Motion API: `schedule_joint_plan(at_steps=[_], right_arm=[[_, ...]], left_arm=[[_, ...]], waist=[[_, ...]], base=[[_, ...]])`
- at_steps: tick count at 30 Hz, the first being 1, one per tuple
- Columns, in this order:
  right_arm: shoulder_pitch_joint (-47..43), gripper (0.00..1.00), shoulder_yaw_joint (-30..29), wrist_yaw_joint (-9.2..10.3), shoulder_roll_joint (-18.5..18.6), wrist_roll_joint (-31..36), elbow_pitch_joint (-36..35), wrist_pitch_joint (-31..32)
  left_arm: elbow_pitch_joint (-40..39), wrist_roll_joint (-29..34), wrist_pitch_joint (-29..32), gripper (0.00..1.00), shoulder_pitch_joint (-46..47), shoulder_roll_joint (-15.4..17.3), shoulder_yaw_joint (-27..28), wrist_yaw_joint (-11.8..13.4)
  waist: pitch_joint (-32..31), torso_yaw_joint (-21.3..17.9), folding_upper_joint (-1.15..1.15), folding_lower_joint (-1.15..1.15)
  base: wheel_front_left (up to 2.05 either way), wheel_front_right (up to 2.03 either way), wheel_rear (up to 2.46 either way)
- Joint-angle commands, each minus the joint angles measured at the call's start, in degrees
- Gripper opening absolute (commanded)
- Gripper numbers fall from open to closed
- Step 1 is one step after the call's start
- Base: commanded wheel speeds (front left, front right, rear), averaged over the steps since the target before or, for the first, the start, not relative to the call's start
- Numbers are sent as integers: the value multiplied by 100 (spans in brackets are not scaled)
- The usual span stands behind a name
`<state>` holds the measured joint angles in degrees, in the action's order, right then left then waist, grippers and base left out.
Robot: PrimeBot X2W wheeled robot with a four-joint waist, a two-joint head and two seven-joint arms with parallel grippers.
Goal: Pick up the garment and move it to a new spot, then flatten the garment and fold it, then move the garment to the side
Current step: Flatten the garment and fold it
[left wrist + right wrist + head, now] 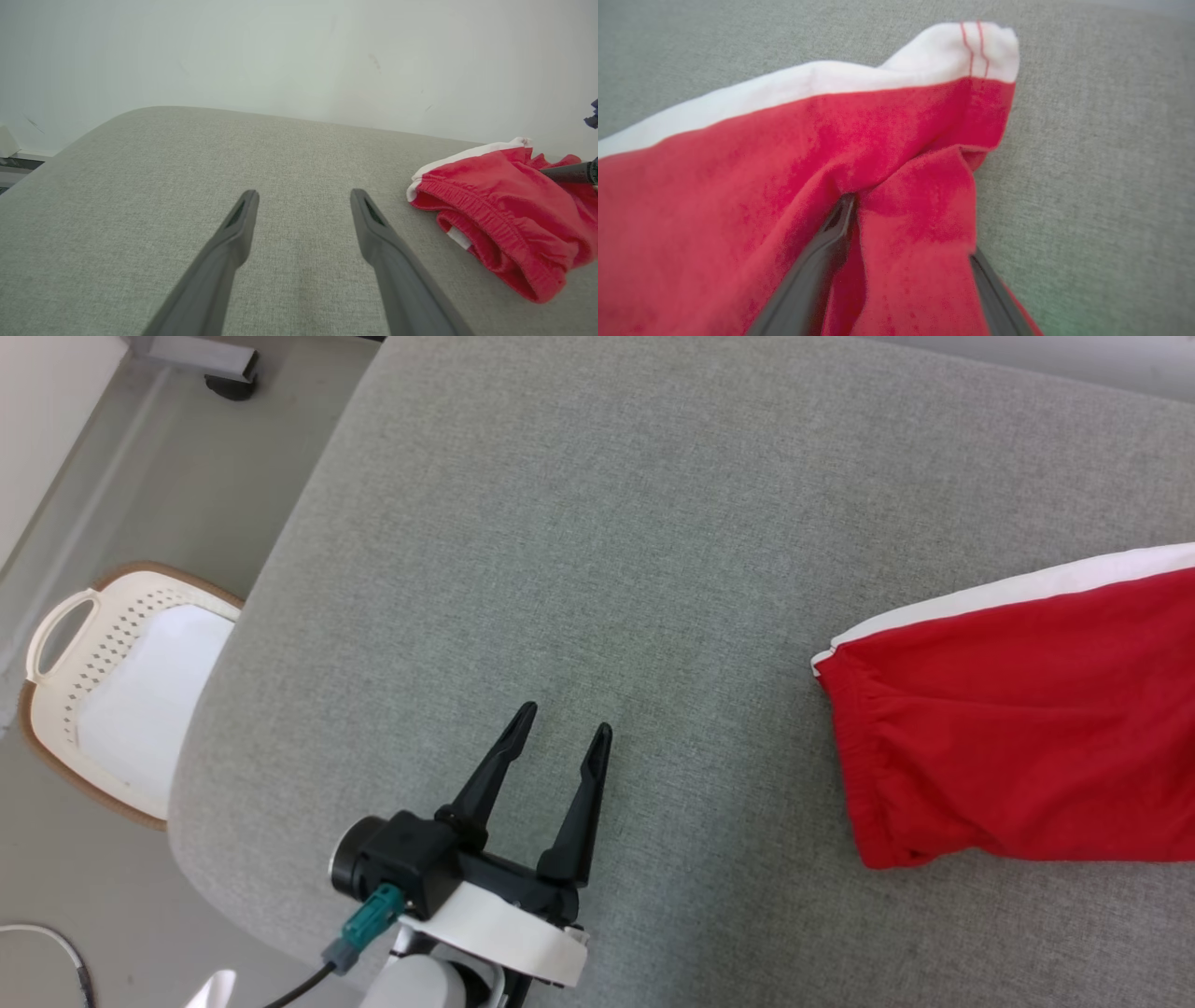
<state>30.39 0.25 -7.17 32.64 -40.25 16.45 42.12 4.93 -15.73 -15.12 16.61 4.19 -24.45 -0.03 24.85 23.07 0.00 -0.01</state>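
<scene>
Finds left gripper (567, 719) spread wide, empty, over grey woven cushion (607, 523). Places crumpled red cloth shorts (1018, 728) with white side stripe and elastic waistband off to its right, a fold sitting between wide-set fingers of right gripper (910, 224); cannot tell whether clamped.

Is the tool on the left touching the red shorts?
No, the left tool stands open over the bare grey cushion, and the red shorts lie apart to its right.
</scene>
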Motion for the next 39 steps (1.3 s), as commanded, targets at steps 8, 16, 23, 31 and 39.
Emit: schedule_joint_plan(at_steps=[8, 16, 23, 31, 39], right_arm=[[-313, 0, 149, -18, -220, 65, 568, -520], [-616, 0, -155, -21, -119, -179, 719, -1104], [-828, 0, -681, -23, -67, -217, 775, -1516], [-608, 0, -864, -23, -211, -53, 309, -1321], [-639, 0, -234, -23, -897, 210, -344, -805]], left_arm=[[79, 283, 2, 100, -350, -56, 405, -148], [163, 544, 2, 100, -887, -4, 835, -362], [156, 610, 2, 100, -1193, -60, 1082, -451], [190, 553, 2, 100, -1250, -109, 1055, -501], [245, 413, 2, 100, -1236, -118, 990, -465]], waist=[[-302, -369, 0, 1], [-889, -897, 0, 1], [-1169, -1157, 0, 1], [-1160, -1165, 0, 1], [-1168, -1108, 0, 1]], base=[[0, 0, 0], [0, 0, 0], [0, 0, 0], [0, 0, 0], [0, 0, 0]])
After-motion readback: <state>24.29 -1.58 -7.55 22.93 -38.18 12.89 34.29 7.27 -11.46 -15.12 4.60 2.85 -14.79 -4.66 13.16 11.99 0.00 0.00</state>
